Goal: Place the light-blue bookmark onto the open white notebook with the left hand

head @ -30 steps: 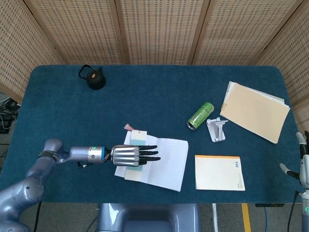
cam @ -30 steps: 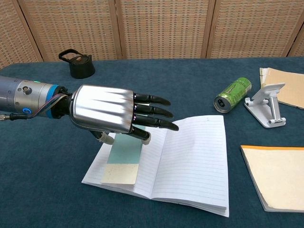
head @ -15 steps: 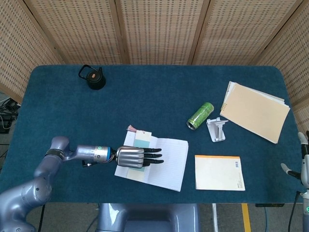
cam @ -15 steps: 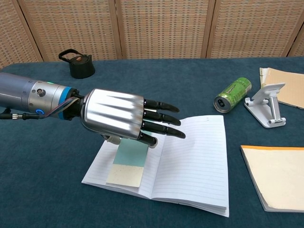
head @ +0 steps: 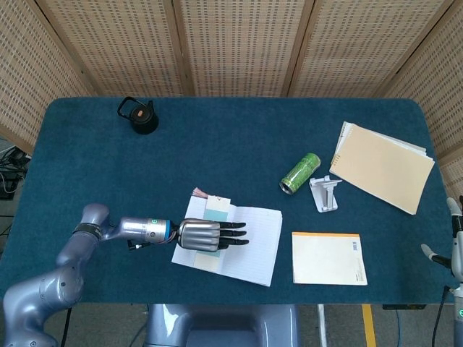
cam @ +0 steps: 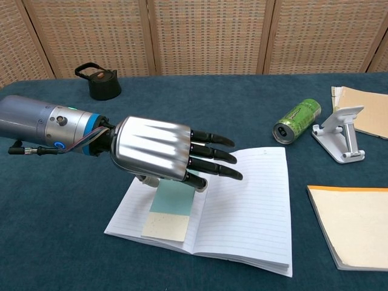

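**Bookmark on the left page, left hand over it**

While the left hand [cam: 159,156] reaches in from the left with its fingers stretched out toward the right, the bookmark [cam: 170,209] lies flat on the left page of the open notebook [cam: 242,209]. The hand sits above the bookmark's middle and hides its far end in the chest view. Whether the thumb under the palm touches or pinches the card cannot be told from either view, so the hand's state stays unclear. In the head view the bookmark [head: 214,212] runs from the notebook's [head: 257,242] far left edge toward its near edge, with a small pinkish tassel [head: 198,193] sticking out past the far left corner onto the desk [head: 231,144].

The bookmark's near end is pale cream, its middle light blue.

To the right of the notebook lies a green can [head: 300,173] on its side, and just beside that a white phone stand [head: 325,193]. An orange-edged pad [head: 328,257] lies near the right front of the desk, and a tan folder [head: 382,166] lies at the far right. A black lid [head: 139,116] with a loop handle sits at the far left.

Only a sliver of the right hand [head: 453,238] shows at the right edge of the head view; its state cannot be told.
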`<state>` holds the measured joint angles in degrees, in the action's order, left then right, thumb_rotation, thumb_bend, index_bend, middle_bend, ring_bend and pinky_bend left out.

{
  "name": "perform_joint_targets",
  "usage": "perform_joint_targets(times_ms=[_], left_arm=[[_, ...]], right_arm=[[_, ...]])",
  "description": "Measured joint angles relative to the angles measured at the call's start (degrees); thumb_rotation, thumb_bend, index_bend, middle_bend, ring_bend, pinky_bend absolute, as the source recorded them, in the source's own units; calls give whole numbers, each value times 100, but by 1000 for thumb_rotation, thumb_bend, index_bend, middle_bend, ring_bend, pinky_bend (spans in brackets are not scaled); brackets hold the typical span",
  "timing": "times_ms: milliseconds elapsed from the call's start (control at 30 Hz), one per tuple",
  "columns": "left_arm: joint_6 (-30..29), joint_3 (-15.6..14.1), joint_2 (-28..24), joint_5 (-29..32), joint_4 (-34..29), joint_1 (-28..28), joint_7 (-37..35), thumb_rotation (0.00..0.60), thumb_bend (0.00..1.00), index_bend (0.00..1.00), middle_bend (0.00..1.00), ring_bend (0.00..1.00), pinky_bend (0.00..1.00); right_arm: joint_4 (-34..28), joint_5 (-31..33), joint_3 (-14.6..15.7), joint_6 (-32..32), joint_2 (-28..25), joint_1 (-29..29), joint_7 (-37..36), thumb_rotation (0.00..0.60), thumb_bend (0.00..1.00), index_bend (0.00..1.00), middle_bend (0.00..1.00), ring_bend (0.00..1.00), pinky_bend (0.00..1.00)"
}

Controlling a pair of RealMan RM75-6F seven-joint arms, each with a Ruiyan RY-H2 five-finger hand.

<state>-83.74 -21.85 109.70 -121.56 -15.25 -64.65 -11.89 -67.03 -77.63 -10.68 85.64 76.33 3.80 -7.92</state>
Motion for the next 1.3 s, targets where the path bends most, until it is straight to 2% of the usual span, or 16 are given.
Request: perform_joint_targets(times_ms=[333, 500, 600, 667, 767, 900, 1167, 1233, 1300], left_arm=[[43, -53, 75, 81, 60, -47, -1, 600, 114, 536, 0, 0, 0], [95, -86, 137, 105, 51, -83, -4, 600, 114, 487, 0, 0, 0], [112, -103, 144, 116, 39, -99, 12, 600, 114, 403, 0, 0, 0], [109, -107, 140, 127, 32, -105, 15, 600, 114, 280, 0, 0, 0], [121, -93, 125, 174, 24, -102, 16, 600, 113, 149, 0, 0, 0], [132, -72, 94, 227, 14, -87, 23, 600, 113, 14, 0, 0, 0], [147, 50, -22, 423, -48, -18, -35, 600, 123, 0, 0, 0, 0], [148, 91, -66, 491, -97, 26, -98, 600, 175, 0, 0, 0, 0], [185, 131, -121, 573, -192, 84, -253, 600, 281, 0, 0, 0, 0]], right_arm=[[-9, -11, 0, 11, -2, 0, -8, 600, 103, 13, 0, 0, 0], [-2, -16, 3, 5, -5, 0, -32, 600, 103, 13, 0, 0, 0], [9, -29, 3, 15, -5, 1, -55, 600, 103, 13, 0, 0, 0], [18, -37, 5, 23, -1, 1, -58, 600, 103, 13, 0, 0, 0], [31, -51, 9, 30, 4, 2, -69, 600, 103, 13, 0, 0, 0], [35, -63, 11, 44, 9, 3, -69, 600, 103, 13, 0, 0, 0], [29, -76, 22, 49, 15, 2, -55, 600, 103, 14, 0, 0, 0], [28, -84, 32, 39, 18, 5, -53, 600, 103, 15, 0, 0, 0], [24, -94, 36, 39, 20, 8, -50, 600, 103, 15, 0, 0, 0]])
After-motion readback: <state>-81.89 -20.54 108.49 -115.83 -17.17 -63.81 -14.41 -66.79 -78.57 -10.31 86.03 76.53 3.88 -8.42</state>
